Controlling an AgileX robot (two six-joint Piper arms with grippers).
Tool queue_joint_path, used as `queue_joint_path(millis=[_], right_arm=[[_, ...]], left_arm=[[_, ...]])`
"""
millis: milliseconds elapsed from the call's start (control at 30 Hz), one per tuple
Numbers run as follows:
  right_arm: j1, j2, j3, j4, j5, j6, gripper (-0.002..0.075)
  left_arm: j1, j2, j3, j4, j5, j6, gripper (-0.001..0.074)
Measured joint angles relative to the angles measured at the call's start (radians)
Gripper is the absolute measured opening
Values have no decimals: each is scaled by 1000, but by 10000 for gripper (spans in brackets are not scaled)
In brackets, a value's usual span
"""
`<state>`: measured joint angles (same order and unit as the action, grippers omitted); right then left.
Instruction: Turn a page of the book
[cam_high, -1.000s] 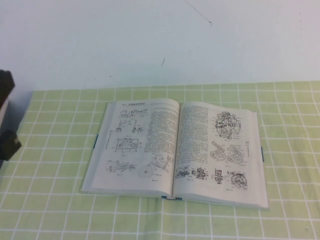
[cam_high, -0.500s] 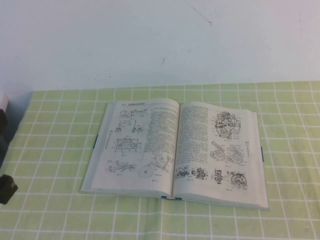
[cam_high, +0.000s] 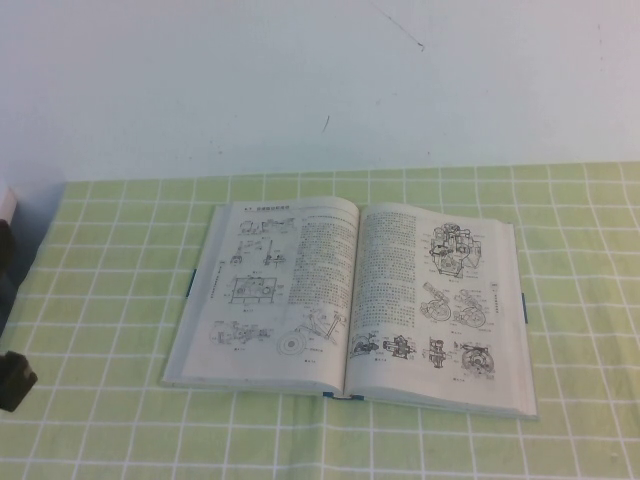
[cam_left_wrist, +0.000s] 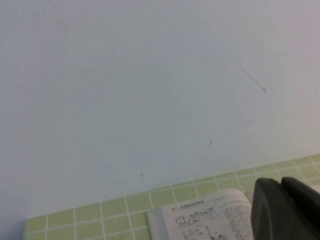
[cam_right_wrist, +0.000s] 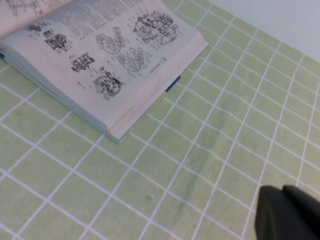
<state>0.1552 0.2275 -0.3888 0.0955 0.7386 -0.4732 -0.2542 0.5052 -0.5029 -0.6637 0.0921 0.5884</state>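
The book (cam_high: 350, 305) lies open and flat on the table (cam_high: 100, 300), about in the middle, a bit nearer the far edge than the near edge. The table has a green cloth with white lines in squares. Behind the far edge is a plain white wall (cam_high: 320, 80) with a few small dark marks.

The book's pages are whitish. The left page (cam_high: 265, 300) has line drawings and one strip of text beside the fold. The right page (cam_high: 435, 305) has text beside the fold and machine drawings toward the outer edge. Both pages lie down. No page is lifted. Bits of dark blue cover peek out at the left side, the right side and the near edge by the fold.

The left gripper (cam_left_wrist: 285, 210) is off by the table's left edge, well apart from the book. In the high view only dark bits of the left arm (cam_high: 15, 380) show at that edge. In the left wrist view the two dark fingers look pressed close, but I cannot tell for sure if they are closed.

The right gripper (cam_right_wrist: 290, 212) is over the bare cloth on the right side of the table, apart from the book's near right corner. Its fingers are closed and hold nothing.
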Motion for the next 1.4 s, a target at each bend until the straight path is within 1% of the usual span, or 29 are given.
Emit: queue_joint_path(millis=[267,433,533,667,800,1000,1100,1200,1333,1400], right_arm=[[0,0,0,0,0,0,-2],[0,0,0,0,0,0,-2],[0,0,0,2,0,0,-2],[0,0,0,2,0,0,-2],[0,0,0,3,0,0,-2],[0,0,0,3,0,0,-2],[0,0,0,3,2,0,-2],[0,0,0,3,2,0,-2],[0,0,0,3,2,0,-2],[0,0,0,3,2,0,-2]], left_arm=[[0,0,0,0,91,0,-4],[0,-2,1,0,39,9,-4],[8,-41,18,24,-8,86,-4],[65,-148,62,66,-21,248,-4],[144,-273,159,74,22,295,-4],[211,-456,348,56,40,314,-4],[230,-509,439,55,35,316,-4],[231,-515,506,54,19,316,-4],[234,-515,526,65,17,290,-4],[234,-517,526,135,22,229,-4]])
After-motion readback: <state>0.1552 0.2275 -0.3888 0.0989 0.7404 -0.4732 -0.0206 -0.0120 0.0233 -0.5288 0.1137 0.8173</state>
